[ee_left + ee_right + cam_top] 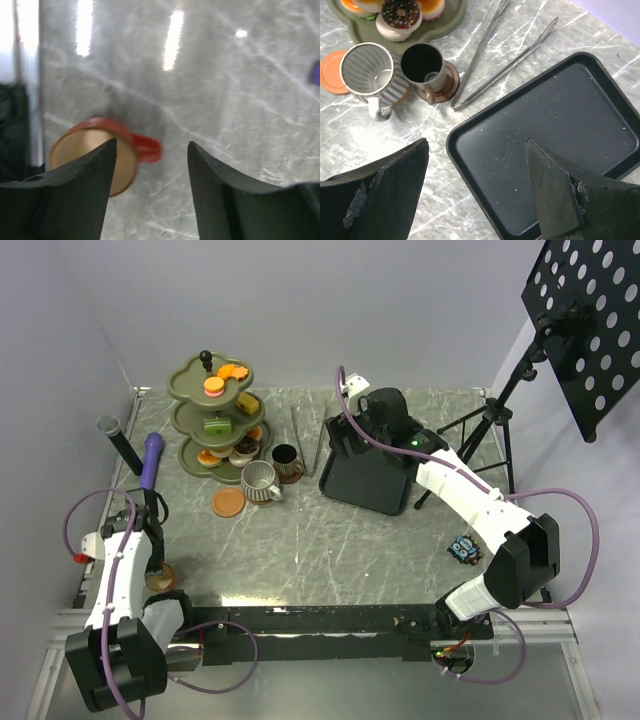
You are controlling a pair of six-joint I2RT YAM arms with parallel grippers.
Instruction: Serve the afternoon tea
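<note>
The olive-green three-tier stand (190, 380) at the back left holds orange, pink, green and brown pastries; a chocolate doughnut (400, 12) lies on its lowest tier. The striped grey cup (260, 482) (367, 70) and the dark cup (285, 460) (421, 62) on its brown saucer stand in front of it, beside a bare brown saucer (229, 503). The copper cup (160, 577) (85, 150) stands at the near left. My left gripper (158, 558) (152, 145) is open above it, its handle between the fingers. My right gripper (350, 430) (476, 142) is open and empty over the black tray's edge.
The black rectangular tray (385, 490) (560, 125) lies right of centre. The metal tongs (305, 435) (505, 55) lie between the cups and the tray. A perforated black stand (585, 320) on a tripod (480, 430) is at the back right. A small sticker (464, 549) is at the right.
</note>
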